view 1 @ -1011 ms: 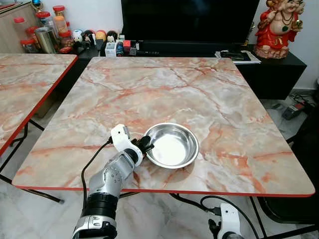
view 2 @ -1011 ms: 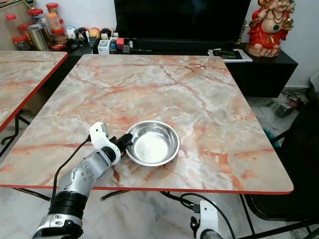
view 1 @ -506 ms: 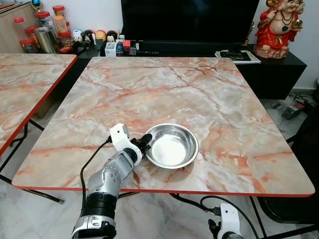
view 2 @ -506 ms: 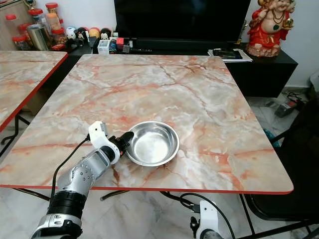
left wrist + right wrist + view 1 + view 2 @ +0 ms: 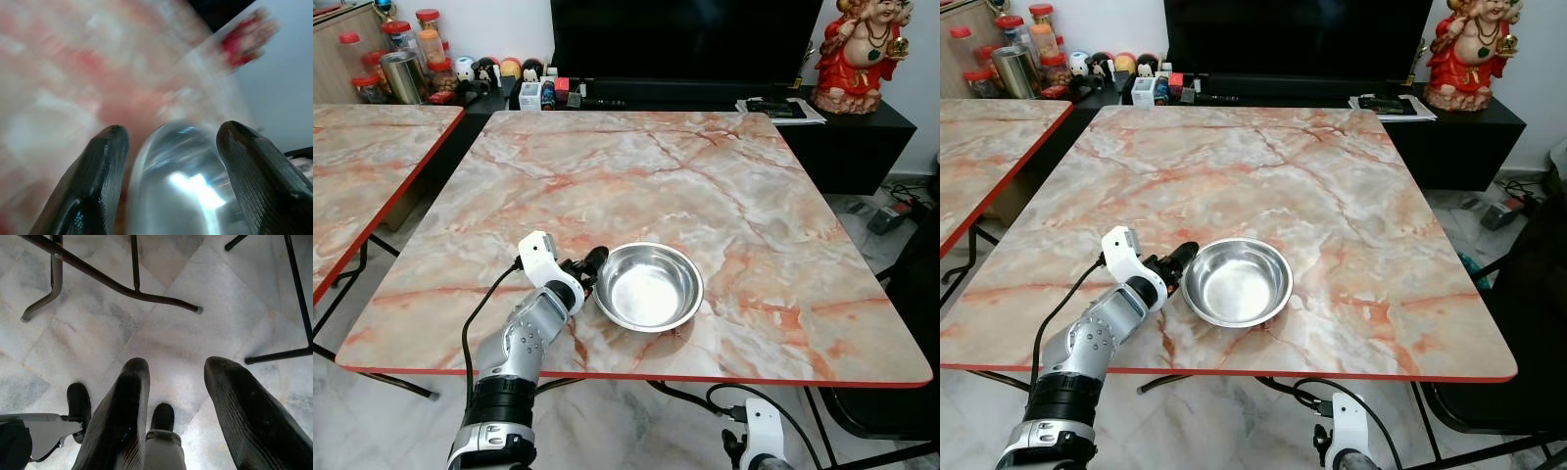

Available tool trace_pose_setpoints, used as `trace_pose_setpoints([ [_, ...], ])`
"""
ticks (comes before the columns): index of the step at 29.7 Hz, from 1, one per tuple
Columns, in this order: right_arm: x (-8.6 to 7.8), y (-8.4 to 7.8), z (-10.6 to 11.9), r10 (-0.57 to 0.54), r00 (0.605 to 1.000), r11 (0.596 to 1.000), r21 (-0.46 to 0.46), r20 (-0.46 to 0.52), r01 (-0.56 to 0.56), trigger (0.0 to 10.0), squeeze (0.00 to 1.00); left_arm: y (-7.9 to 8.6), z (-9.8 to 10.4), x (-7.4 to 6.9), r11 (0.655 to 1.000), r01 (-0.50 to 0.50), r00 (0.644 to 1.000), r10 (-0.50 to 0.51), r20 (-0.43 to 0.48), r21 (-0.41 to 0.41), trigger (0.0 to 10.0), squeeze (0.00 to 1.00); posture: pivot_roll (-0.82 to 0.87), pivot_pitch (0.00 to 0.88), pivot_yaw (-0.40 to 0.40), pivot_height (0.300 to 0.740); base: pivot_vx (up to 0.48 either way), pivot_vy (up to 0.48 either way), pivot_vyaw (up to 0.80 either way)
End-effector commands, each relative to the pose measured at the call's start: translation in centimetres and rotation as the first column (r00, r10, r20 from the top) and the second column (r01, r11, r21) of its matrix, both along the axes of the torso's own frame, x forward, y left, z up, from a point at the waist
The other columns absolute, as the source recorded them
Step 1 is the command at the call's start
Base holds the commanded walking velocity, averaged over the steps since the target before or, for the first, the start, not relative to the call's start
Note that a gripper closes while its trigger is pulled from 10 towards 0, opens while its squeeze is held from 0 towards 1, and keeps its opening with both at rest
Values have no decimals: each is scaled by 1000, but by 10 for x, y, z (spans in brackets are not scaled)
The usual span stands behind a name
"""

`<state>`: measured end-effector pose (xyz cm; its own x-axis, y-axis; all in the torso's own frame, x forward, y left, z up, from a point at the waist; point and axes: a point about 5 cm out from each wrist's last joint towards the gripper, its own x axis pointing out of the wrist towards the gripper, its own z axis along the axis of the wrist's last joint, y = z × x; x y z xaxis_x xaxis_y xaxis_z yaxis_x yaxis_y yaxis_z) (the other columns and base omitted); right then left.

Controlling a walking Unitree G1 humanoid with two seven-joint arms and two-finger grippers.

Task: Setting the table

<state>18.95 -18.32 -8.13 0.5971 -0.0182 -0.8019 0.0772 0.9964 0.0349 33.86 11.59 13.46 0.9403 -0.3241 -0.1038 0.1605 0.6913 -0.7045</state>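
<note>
Sitting on the pink-and-white marbled worktop with a red edge (image 5: 734, 166), the round shiny steel bowl (image 5: 649, 286) is upright and empty, closer to the worktop's near edge than to its far edge and roughly midway between its sides. Just beside the bowl's rim, on its left side, is the left end effector (image 5: 585, 269), at the end of a silver arm reaching up from below over the near edge; its two black fingers (image 5: 93, 186) are spread apart, and the left wrist view shows the bowl's rim between them with a gap on each side, though that view is blurred. The right end effector (image 5: 176, 406) hangs low below the worktop, well away from the bowl, fingers apart with nothing between them, pointing at the pale marble floor (image 5: 161, 333) and the black metal table legs (image 5: 112, 281).

Beyond the bowl, past the worktop's far edge, stands a low black cabinet (image 5: 842, 137) with a large black television screen (image 5: 685, 39). A red and gold figurine (image 5: 862, 54) stands on the cabinet to the bowl's far right; jars and small toys (image 5: 421, 59) cluster to its far left. A second marbled table (image 5: 362, 176) stands further left of the bowl.
</note>
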Motion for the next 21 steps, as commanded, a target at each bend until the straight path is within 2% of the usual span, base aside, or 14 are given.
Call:
trace_pose_setpoints([
  [1, 4, 1, 2, -9, 1000, 1000, 7, 8, 8, 10000, 0, 4, 13, 0, 999, -1, 998, 3, 69, -33, 10000, 0, 29, 0, -24, 740, 0, 0, 0],
  [9, 4, 1, 2, -10, 1000, 1000, 8, 8, 10, 10000, 0, 25, 25, 2, 998, -50, 989, 56, 135, -44, 10000, 0, 28, 0, -22, 740, 0, 0, 0],
  [11, 3, 1, 2, -12, 1000, 1000, 8, 8, 12, 10000, 0, 34, 30, 2, 994, -93, 980, 101, 170, -57, 10000, 0, 27, 0, -22, 740, 0, 0, 0],
  [13, 3, 0, 2, -14, 1000, 1000, 8, 8, 14, 10000, 0, 49, 37, 4, 979, -192, 957, 202, 210, -66, 10000, 0, 27, 0, -22, 740, 0, 0, 0],
  [14, 3, 0, 2, -15, 1000, 1000, 7, 9, 15, 10000, 0, 75, 42, 6, 921, -388, 895, 371, 248, 23, 10000, 0, 27, 0, -22, 740, 0, 0, 0],
  [15, 3, 0, 2, -15, 1000, 1000, 6, 9, 15, 10000, 0, 90, 43, 6, 870, -485, 852, 448, 271, 87, 10000, 0, 27, 0, -22, 740, 0, 0, 0],
  [17, 3, -1, 2, -14, 1000, 1000, 6, 9, 14, 10000, 0, 95, 43, 6, 851, -512, 839, 465, 281, 120, 10000, 0, 27, 0, -22, 740, 0, 0, 0],
  [19, 3, -1, 2, -14, 1000, 1000, 6, 9, 14, 10000, 0, 97, 43, 6, 848, -515, 838, 467, 284, 126, 10000, 0, 27, 0, -22, 740, 0, 0, 0],
  [20, 3, -1, 2, -16, 1000, 1000, 8, 13, 16, 10000, 0, 101, 42, 4, 802, -533, 832, 439, 340, 268, 10000, 0, 32, 0, -30, 740, 0, 0, 0],
  [21, 3, -1, 2, -16, 1000, 1000, 8, 13, 16, 10000, 0, 101, 42, 4, 802, -533, 832, 439, 340, 268, 10000, 0, 32, 0, -30, 740, 0, 0, 0],
])
